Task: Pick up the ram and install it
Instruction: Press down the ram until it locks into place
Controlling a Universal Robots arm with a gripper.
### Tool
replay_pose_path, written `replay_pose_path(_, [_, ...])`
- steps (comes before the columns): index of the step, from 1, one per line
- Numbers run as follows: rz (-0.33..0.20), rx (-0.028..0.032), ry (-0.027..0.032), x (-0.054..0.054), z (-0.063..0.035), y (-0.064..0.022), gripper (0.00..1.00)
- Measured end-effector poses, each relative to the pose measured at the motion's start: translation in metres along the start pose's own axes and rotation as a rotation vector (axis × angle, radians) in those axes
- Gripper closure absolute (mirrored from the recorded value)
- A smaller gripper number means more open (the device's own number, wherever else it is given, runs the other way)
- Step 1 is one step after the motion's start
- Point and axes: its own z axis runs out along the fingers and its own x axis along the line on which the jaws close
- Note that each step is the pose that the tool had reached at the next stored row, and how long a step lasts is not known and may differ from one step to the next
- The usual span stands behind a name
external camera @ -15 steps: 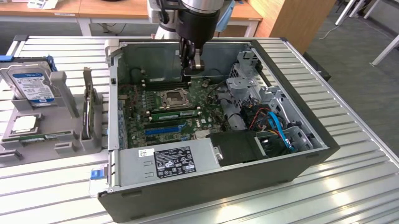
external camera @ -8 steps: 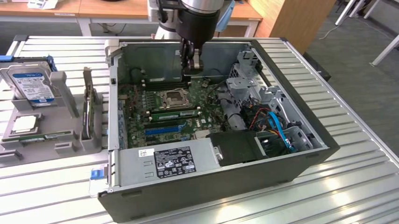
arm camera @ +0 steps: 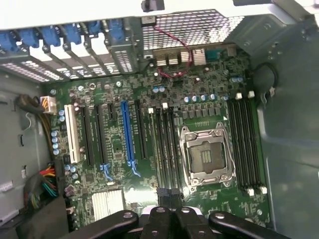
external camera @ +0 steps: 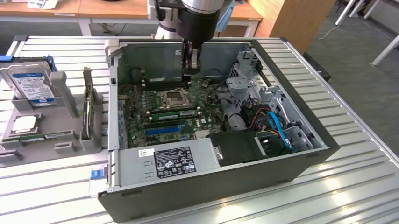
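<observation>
Exterior view: the arm's gripper [external camera: 189,65] is reaching down into the open computer case [external camera: 218,196], which is lying on its side on a slatted metal table [external camera: 349,186]. The fingers are hanging well above the motherboard [external camera: 140,100], in line with the end of the memory bank on the processor socket's side away from the case's far wall. The arm's dark body is hiding the upper part of the gripper.

The jaws are clenched together. Nothing long or green is showing between them, though the fingertips are too small here to make out fully.

The ram [external camera: 46,136] appears to be lying flat on the grey holder tray [external camera: 62,100] outside the case, at the exterior view's left. It is sitting just beside the square processor chip [external camera: 24,123] and is well apart from the gripper. A hard drive [external camera: 31,86] is standing at the tray's far end.

Wrist view: the closed gripper [arm camera: 172,211] is being cut off by the picture's edge, and its linkage is covering the board beneath it. Two banks of dark memory slots [arm camera: 244,147] are flanking the socket [arm camera: 205,157]. Whether a stick is sitting in any of them is hard to judge.
</observation>
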Motion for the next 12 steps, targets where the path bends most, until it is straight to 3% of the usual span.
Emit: replay_pose_path(12, [0.127,0.0056,-0.0051,0.0000,0.0000,0.0000,0.90])
